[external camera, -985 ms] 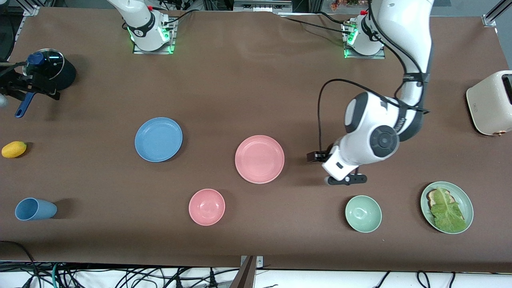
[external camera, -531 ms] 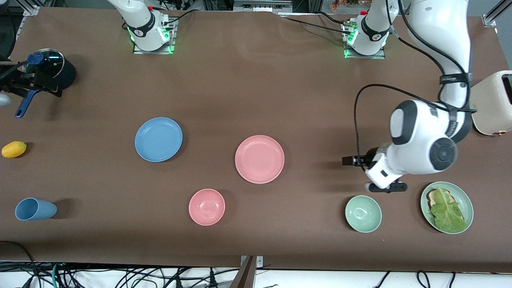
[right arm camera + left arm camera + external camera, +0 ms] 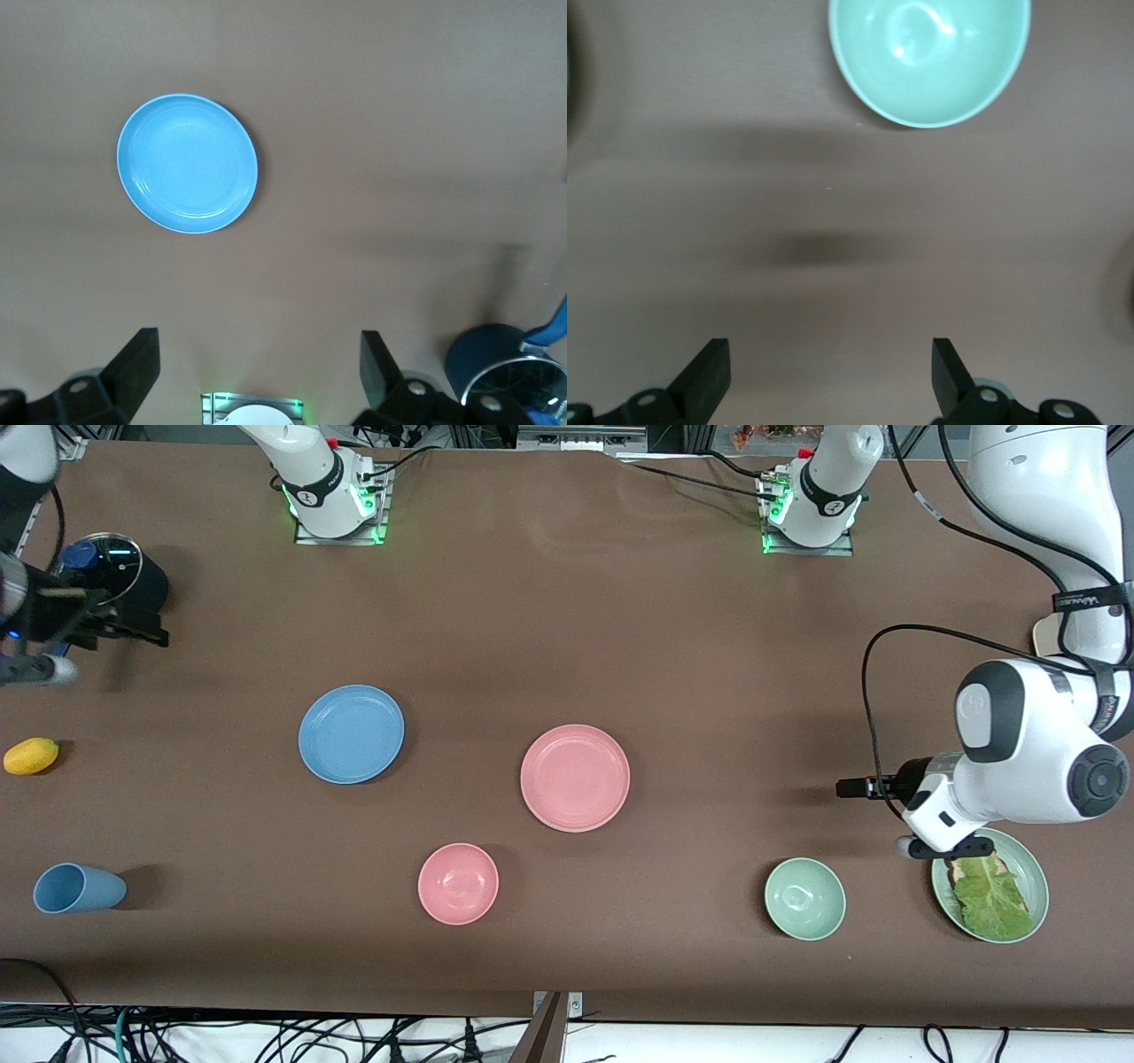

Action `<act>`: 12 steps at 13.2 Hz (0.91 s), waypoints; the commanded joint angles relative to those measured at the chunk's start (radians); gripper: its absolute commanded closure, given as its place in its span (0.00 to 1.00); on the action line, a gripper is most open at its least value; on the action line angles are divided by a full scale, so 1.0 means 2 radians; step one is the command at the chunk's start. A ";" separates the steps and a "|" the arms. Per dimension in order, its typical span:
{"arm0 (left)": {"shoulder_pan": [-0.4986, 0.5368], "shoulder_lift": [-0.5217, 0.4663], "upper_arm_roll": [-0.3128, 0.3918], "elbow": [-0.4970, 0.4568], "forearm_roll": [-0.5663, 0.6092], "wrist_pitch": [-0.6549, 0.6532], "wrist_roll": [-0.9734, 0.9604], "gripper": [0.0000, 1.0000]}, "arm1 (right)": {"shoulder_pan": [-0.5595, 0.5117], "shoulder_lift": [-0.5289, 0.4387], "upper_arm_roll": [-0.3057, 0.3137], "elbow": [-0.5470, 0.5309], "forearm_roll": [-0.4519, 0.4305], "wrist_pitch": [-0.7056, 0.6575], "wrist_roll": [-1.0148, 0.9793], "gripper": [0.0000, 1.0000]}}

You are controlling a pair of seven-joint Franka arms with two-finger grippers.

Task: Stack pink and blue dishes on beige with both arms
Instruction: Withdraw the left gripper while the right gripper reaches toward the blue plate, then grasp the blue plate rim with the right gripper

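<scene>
resting apart on the table (image 3: 549,629), blue plate (image 3: 351,733) and pink plate (image 3: 575,778); left gripper (image 3: 831,376) and right gripper (image 3: 259,372) hang wide, empty.

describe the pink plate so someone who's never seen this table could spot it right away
Start at the middle of the brown table. The pink plate lies there, flat and round with a low rim, toward the left arm's end from the blue plate of the same size. The pink bowl, nearer the front camera, shares its colour but is smaller and deeper.
</scene>
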 commanded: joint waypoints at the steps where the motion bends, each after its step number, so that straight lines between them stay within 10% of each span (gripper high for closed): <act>1: 0.024 -0.010 -0.008 0.001 0.022 -0.015 0.028 0.00 | 0.014 0.037 -0.001 0.001 0.012 0.037 0.015 0.00; 12: 0.042 -0.154 -0.025 -0.007 0.045 -0.097 0.035 0.00 | 0.018 0.124 -0.002 -0.162 0.071 0.280 0.015 0.01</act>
